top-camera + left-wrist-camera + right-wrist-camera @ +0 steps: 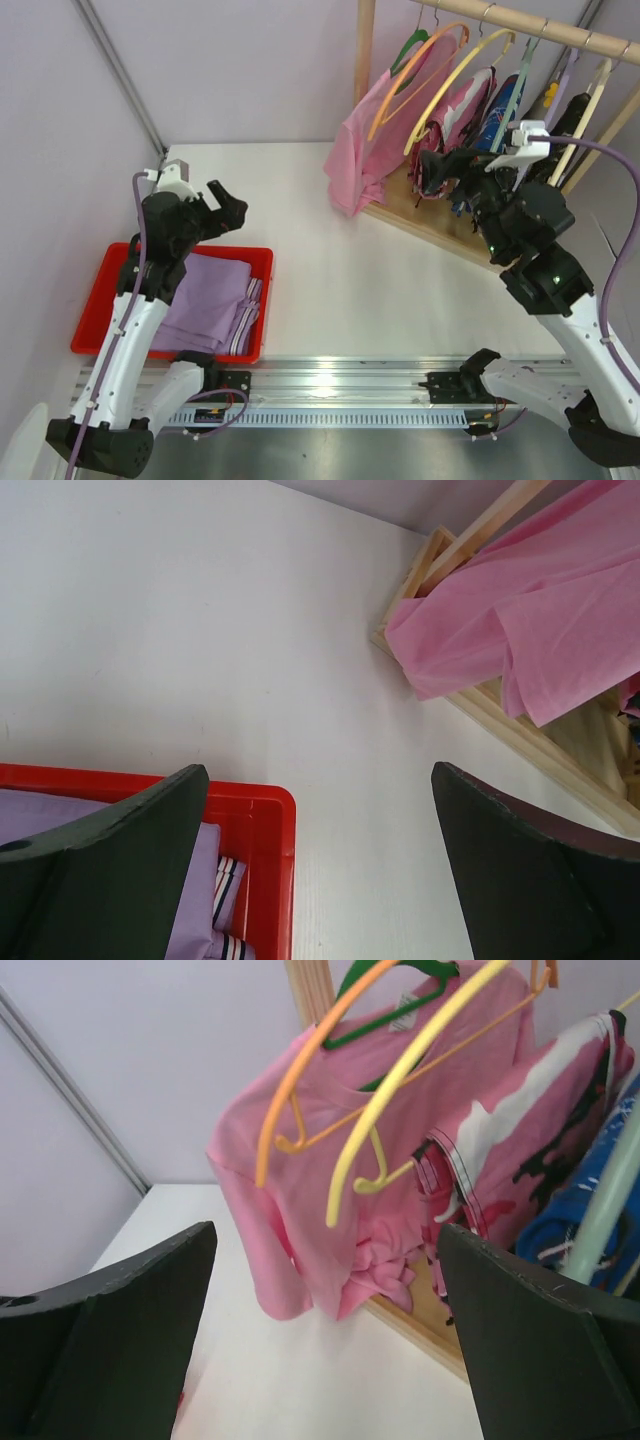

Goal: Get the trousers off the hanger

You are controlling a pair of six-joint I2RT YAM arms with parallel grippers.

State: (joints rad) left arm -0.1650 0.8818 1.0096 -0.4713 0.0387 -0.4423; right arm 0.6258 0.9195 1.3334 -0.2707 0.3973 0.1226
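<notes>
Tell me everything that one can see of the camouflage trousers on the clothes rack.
The trousers are soft cloth in pink camouflage, with magenta, white and black patches and a white-stitched seam near the top. They hang limp from the yellow hanger, between a plain pink garment and a blue garment. Their lower end reaches down toward the rack's wooden base. The right gripper, open, faces them without touching.

An orange hanger (290, 1065) and a pink garment (290, 1230) are crowding in left of the hanger (372, 1110); bare worktop (300, 1380) is lying open before it
</notes>
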